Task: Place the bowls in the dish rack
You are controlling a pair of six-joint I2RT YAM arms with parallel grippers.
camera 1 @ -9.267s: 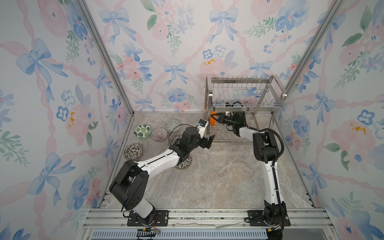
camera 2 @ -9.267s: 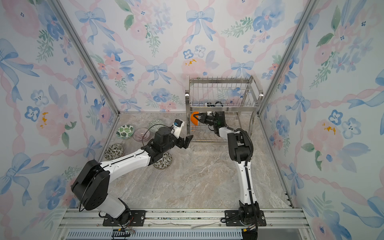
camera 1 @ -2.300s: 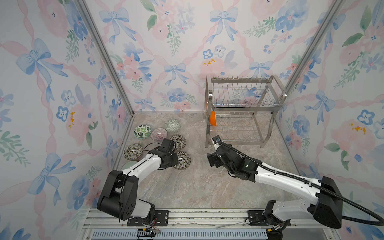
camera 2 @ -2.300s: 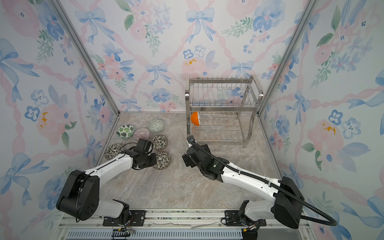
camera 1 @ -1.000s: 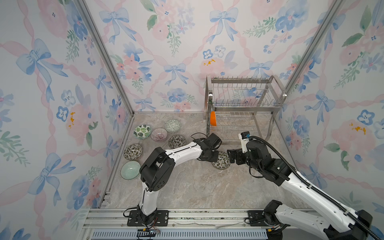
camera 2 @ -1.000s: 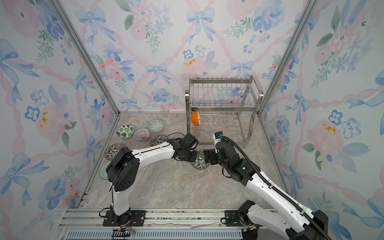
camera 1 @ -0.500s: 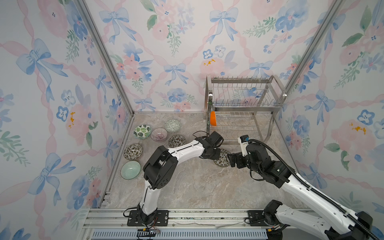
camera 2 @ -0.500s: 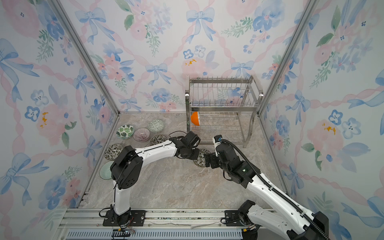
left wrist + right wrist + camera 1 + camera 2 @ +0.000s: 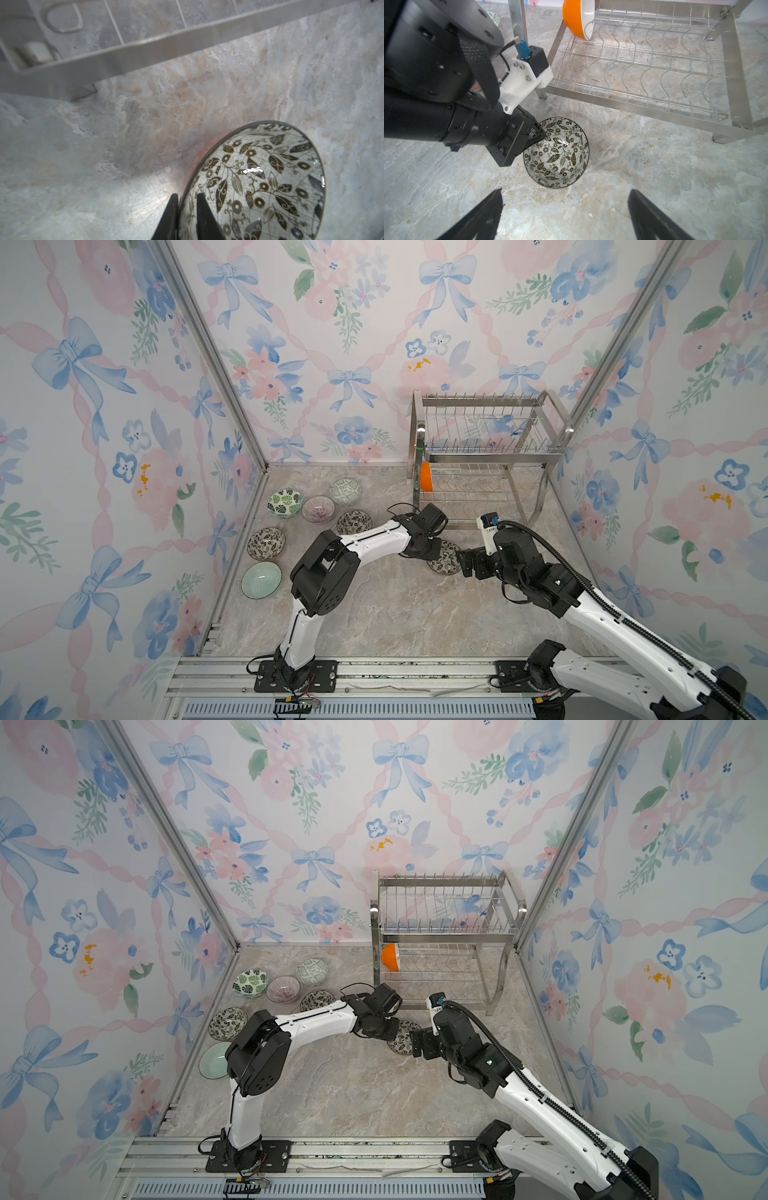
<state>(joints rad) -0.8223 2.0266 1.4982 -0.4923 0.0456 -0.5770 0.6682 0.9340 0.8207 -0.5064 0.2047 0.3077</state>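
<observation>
A bowl patterned with dark leaves [image 9: 446, 558] [image 9: 402, 1040] stands upright on the marble floor in front of the dish rack [image 9: 486, 443] [image 9: 444, 928]. My left gripper [image 9: 187, 195] [image 9: 543, 135] straddles the rim of this bowl [image 9: 259, 182]. Its outer finger lies against the rim and its inner finger stands a little off the wall, so it is slightly open. My right gripper [image 9: 564, 190] [image 9: 460, 562] is wide open, just short of the near edge of the bowl [image 9: 556, 153], and holds nothing. An orange bowl [image 9: 426, 483] [image 9: 575, 18] stands on edge at the left end of the rack's lower tier.
Several more bowls sit by the left wall: green-leaf [image 9: 284, 502], purple-lined [image 9: 318, 508], green geometric [image 9: 345, 491], two dark-leaf [image 9: 354, 522] [image 9: 266, 543] and pale green [image 9: 262, 580]. The rack's front bar [image 9: 166, 45] runs close behind the bowl. The left arm stretches across the middle.
The left gripper's jaws have closed on the bowl's rim and are now easing apart. The bowl has moved right, to the front of the rack. The right gripper has edged closer to the bowl, still open.
</observation>
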